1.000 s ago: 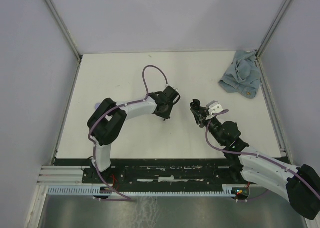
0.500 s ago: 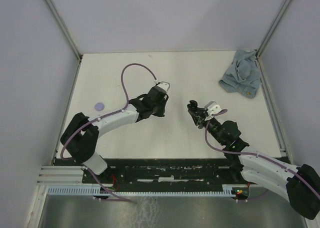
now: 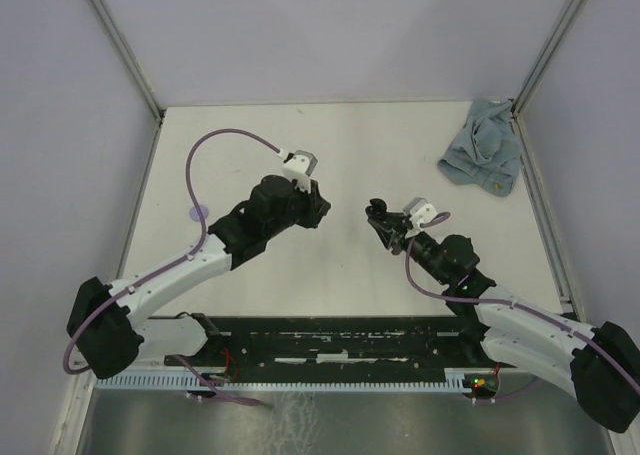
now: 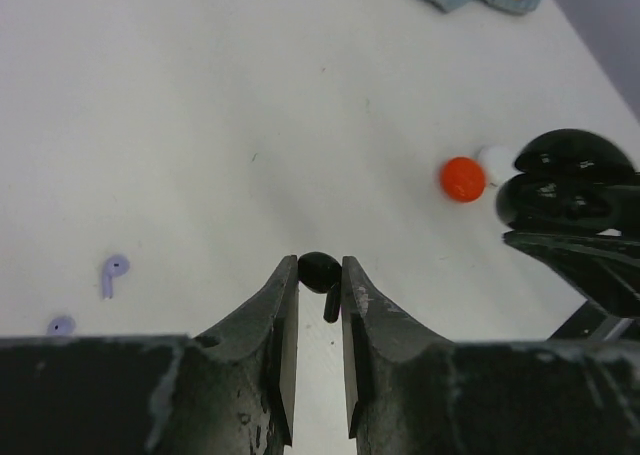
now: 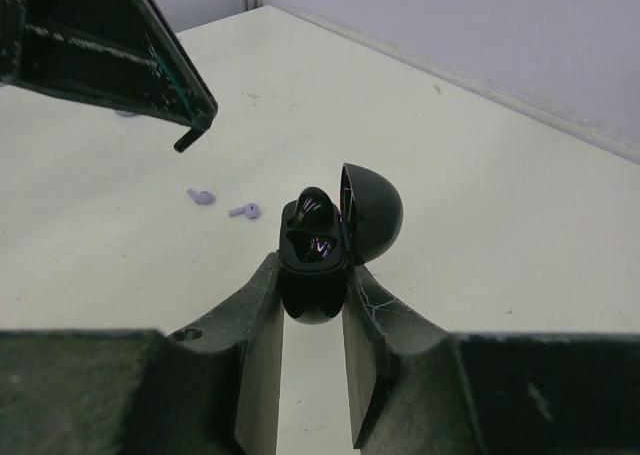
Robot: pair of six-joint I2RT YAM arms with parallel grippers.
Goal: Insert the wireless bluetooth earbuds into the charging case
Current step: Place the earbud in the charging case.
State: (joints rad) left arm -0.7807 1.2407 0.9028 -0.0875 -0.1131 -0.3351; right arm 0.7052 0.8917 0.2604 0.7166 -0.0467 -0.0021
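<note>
Currently: left gripper [image 4: 320,267] clamped on black earbud [image 4: 330,303], aloft; right gripper [image 5: 312,280] clamped on open charging case [image 5: 372,210]. Risk: thin tip pinch may let earbud twist and miss the case.

Top view, centre: narrow bare gap between left gripper [image 3: 320,215] pinching black earbud [image 4: 320,271] and right gripper [image 3: 380,220] clamping open case [image 5: 320,230]. Cloth [image 3: 483,155] fills upper right corner. Left wrist view: red disc [image 4: 463,178], white disc [image 4: 494,158] just left of case; lilac earbuds [image 4: 113,272] lower left. Upper table [image 3: 300,135] bare.
</note>
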